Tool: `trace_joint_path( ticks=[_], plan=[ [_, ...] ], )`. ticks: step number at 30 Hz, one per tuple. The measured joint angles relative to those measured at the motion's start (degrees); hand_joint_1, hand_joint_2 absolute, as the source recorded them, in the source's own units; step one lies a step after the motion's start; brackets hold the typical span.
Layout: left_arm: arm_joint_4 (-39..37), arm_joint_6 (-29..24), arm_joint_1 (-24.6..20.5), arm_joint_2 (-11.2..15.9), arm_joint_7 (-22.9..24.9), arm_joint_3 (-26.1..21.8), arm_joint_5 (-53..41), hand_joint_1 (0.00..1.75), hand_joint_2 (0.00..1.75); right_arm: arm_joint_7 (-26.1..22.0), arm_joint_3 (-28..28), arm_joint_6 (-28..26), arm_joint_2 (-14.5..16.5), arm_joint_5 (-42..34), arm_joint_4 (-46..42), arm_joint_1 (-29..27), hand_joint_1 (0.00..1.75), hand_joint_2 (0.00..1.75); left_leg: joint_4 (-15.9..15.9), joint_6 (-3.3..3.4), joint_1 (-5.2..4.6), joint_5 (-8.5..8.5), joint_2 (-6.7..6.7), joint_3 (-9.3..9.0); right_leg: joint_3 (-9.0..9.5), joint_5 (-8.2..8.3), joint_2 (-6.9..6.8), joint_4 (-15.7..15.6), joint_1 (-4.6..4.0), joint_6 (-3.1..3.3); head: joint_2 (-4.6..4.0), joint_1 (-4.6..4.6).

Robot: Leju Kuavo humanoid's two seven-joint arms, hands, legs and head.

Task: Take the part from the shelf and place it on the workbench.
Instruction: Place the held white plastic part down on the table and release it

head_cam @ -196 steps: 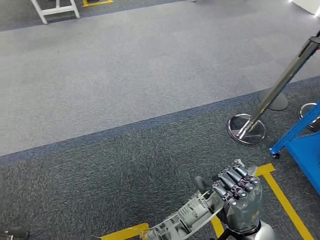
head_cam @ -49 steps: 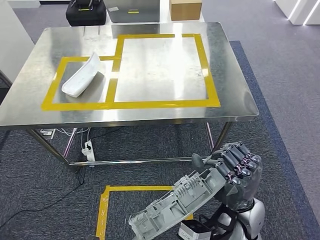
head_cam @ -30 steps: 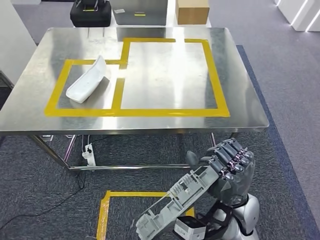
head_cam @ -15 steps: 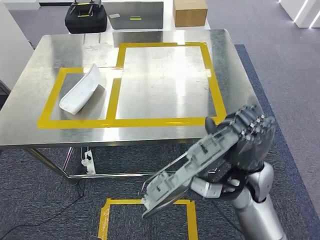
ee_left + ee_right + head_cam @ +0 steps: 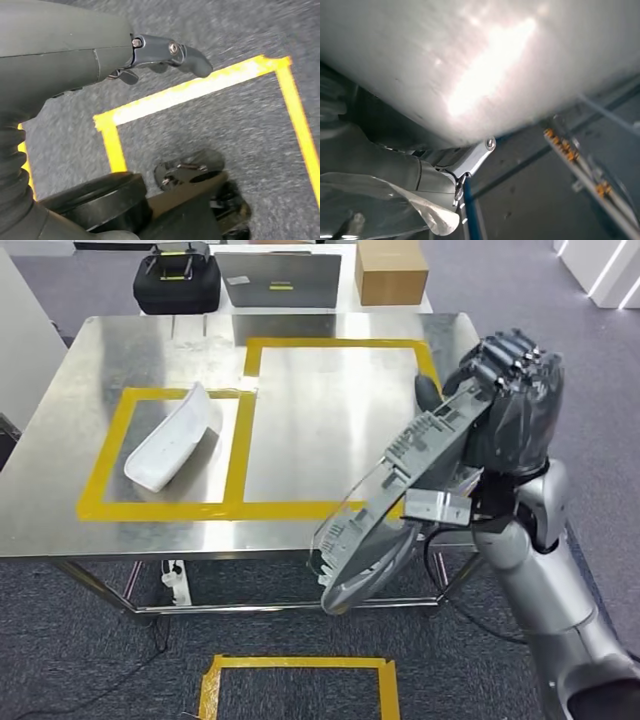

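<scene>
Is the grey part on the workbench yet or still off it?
Off it: the right hand holds the grey part slanted in the air over the workbench front edge.

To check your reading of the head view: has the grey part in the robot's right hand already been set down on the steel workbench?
No. The right hand holds the grey part tilted in the air, its lower end hanging past the near edge of the workbench.

Right hand (image 5: 512, 400) lifted from below the workbench (image 5: 68, 530) edge to over its front right corner | long grey part (image 5: 400, 490) raised with it, low end past the front edge | camera view shifted
</scene>
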State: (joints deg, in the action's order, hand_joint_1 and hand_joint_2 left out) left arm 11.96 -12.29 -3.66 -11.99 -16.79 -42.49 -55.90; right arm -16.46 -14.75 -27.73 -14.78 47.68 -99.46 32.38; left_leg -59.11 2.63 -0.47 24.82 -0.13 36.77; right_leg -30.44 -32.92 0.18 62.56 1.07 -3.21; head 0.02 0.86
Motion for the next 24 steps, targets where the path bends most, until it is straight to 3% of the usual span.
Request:
trace_joint_path(
  ticks=[3,4,5,6,8,9,10,12,14,15,17,19,20,21,23,24],
  plan=[
    [0.00,0.53,-0.60,-0.10,0.37,0.32,-1.30,0.00,1.75,1.75,-1.32,5.61,0.00,-1.92,6.03,11.00,1.75,1.75,0.15,0.53,0.03,0.54,-0.07,-0.53,-7.10,-3.98,-0.04,9.73,-0.01,-0.11,0.00,0.14],
    [0.00,0.76,-0.71,-0.14,0.58,0.50,-1.83,0.00,1.75,2.67,-2.01,7.10,0.24,-1.90,8.51,14.66,1.75,1.75,0.15,0.59,0.02,0.79,-0.18,-0.71,-8.88,-4.77,-0.03,11.12,0.00,-0.08,0.00,0.19],
    [0.00,1.00,-0.79,-0.17,0.84,0.74,-2.36,0.00,1.75,3.76,-2.79,8.45,0.70,-1.83,11.22,18.34,1.75,1.75,0.15,0.57,0.02,1.07,-0.31,-0.94,-9.85,-4.20,-0.02,10.69,0.02,-0.04,0.00,0.26],
    [0.00,1.24,-0.86,-0.21,1.14,1.03,-2.87,0.00,1.75,4.81,-3.52,9.57,1.30,-1.74,13.87,21.94,1.75,1.75,0.15,0.47,0.03,1.36,-0.46,-1.22,-10.01,-1.99,-0.03,8.43,0.05,0.01,0.00,0.32],
    [0.00,1.53,-1.06,-0.33,1.54,1.52,-3.45,0.00,1.75,6.27,-4.71,10.90,2.57,-1.59,18.67,27.82,1.75,1.75,0.12,0.10,0.05,1.86,-0.73,-1.71,-9.08,4.42,-0.03,1.46,0.02,0.06,0.00,0.31],
    [0.00,1.58,-1.15,-0.39,1.61,1.67,-3.56,0.00,1.75,6.60,-5.21,11.13,3.09,-1.51,20.61,29.90,1.75,1.75,0.04,-0.14,0.08,2.07,-0.90,-1.81,-8.32,6.45,-0.02,-1.45,-0.13,0.24,0.00,0.37],
    [0.00,1.61,-1.19,-0.44,1.63,1.78,-3.59,0.00,1.75,6.79,-5.67,11.23,3.56,-1.42,22.21,31.32,1.75,1.75,-0.02,-0.42,0.14,2.26,-1.07,-1.85,-7.84,7.45,-0.02,-3.07,-0.31,0.53,0.00,0.43],
    [0.00,1.64,-1.34,-0.51,1.66,2.01,-3.66,0.00,1.75,6.95,-6.39,11.19,4.26,-1.30,24.25,33.08,1.75,1.75,0.00,-1.07,0.21,2.61,-1.31,-2.06,-7.04,7.32,-0.11,-3.97,-0.64,1.37,0.00,0.50],
    [0.00,1.64,-1.65,-0.57,1.64,2.19,-3.72,0.00,1.75,6.95,-6.86,11.08,4.69,-1.25,25.36,34.12,1.75,1.75,-0.85,-1.88,0.26,3.18,-1.05,-1.84,-6.30,7.33,-0.25,-4.31,-0.44,1.93,0.01,0.31],
    [0.00,1.63,-1.80,-0.57,1.63,2.23,-3.75,0.00,1.75,6.95,-7.05,11.06,4.85,-1.24,25.89,34.54,1.75,1.75,-2.54,-2.38,0.36,3.90,-0.80,-1.12,-5.76,7.26,-0.27,-4.55,-0.25,2.18,0.01,0.22],
    [0.00,1.64,-1.94,-0.57,1.62,2.34,-3.92,0.00,1.75,7.19,-7.40,11.24,5.27,-1.21,27.08,35.01,1.75,1.75,-9.02,-3.48,0.76,6.57,-0.31,1.93,-4.86,6.85,-0.32,-4.70,-0.13,2.62,0.01,0.11],
    [0.00,1.68,-1.96,-0.55,1.78,2.56,-4.35,0.00,1.75,8.39,-7.95,12.45,5.94,-0.49,28.81,35.91,1.75,1.75,-14.73,-3.99,1.08,8.30,-0.17,5.22,-4.36,6.42,-0.24,-4.66,-0.14,2.83,0.02,0.09],
    [0.00,1.73,-2.03,-0.54,1.94,2.72,-4.65,0.00,1.75,9.44,-8.39,13.37,6.60,0.38,30.30,37.05,1.75,1.75,-15.01,-3.91,1.11,7.66,-0.15,5.91,-4.28,6.30,-0.09,-4.63,-0.13,2.84,0.01,0.11],
    [0.00,1.82,-2.17,-0.51,2.15,2.89,-5.00,0.00,1.75,10.59,-8.94,14.38,7.61,1.61,32.40,38.78,1.75,1.75,-13.16,-3.63,1.06,5.87,-0.14,5.66,-4.25,6.23,0.13,-4.60,-0.13,2.85,0.02,0.08],
    [0.00,2.00,-2.73,-0.47,2.48,3.29,-5.80,0.00,1.75,12.93,-10.27,15.81,10.37,5.01,38.37,43.27,1.75,1.75,-5.74,-2.57,0.72,1.02,-0.09,3.35,-4.24,6.17,0.56,-4.64,-0.12,2.80,0.02,0.11],
    [0.00,2.11,-3.09,-0.46,2.57,3.49,-6.20,0.00,1.75,13.93,-10.97,16.21,11.77,6.95,41.64,45.46,1.75,1.75,-2.35,-2.09,0.45,-0.50,-0.04,2.23,-4.23,6.20,0.68,-4.73,-0.09,2.70,0.02,0.13]
  ],
)
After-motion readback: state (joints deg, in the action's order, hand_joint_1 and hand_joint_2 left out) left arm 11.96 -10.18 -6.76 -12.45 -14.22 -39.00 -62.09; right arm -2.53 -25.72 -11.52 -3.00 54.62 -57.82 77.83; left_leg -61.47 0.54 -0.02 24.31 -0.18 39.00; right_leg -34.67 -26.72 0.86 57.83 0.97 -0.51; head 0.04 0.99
